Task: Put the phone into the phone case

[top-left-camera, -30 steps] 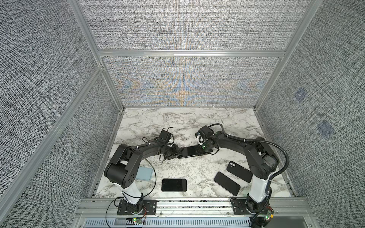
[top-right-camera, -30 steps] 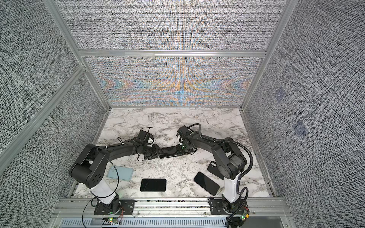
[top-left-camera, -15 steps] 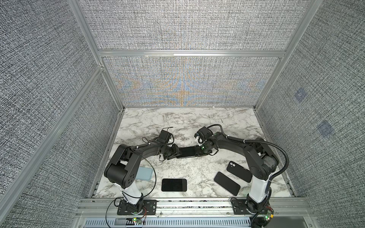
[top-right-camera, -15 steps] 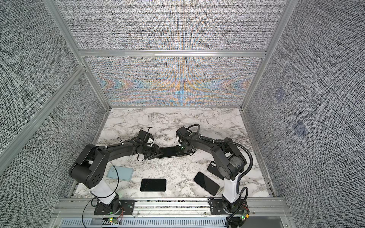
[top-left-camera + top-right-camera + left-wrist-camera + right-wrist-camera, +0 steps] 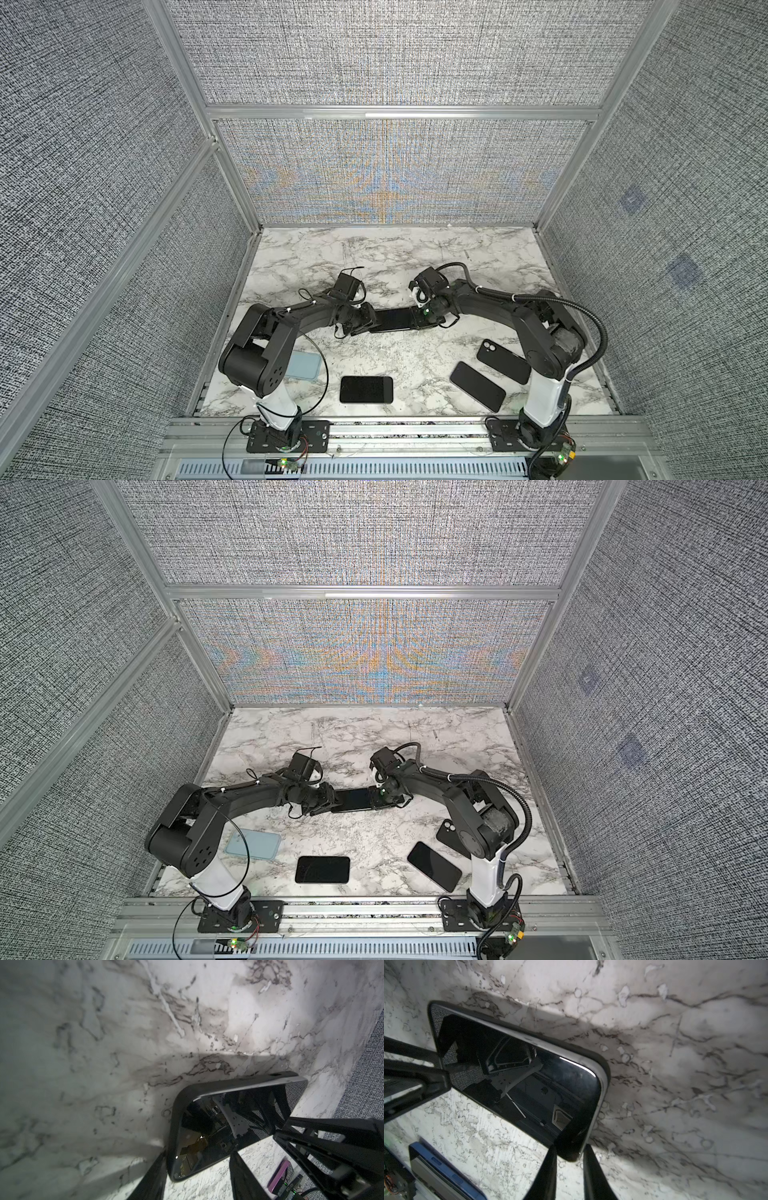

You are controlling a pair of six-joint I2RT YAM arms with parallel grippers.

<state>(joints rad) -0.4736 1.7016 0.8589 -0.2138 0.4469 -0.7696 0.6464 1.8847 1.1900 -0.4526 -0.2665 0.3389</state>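
On the marble tabletop, the phone sits mid-table inside the black phone case. Its silver edge stands proud along one long side, so seating looks unfinished. The left gripper, half-spread, clasps one short end. The right gripper, nearly closed, pinches the opposite corner. Pressing that edge home remains.

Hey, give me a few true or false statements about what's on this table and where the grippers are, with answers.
1. The phone stretches between the left gripper and the right gripper. True.
2. The light blue case lies beside the right arm's base. False: it lies beside the left arm's base.
3. The table is plain wood. False: it is marble-patterned.
4. A black device showing camera lenses lies near the right arm. True.
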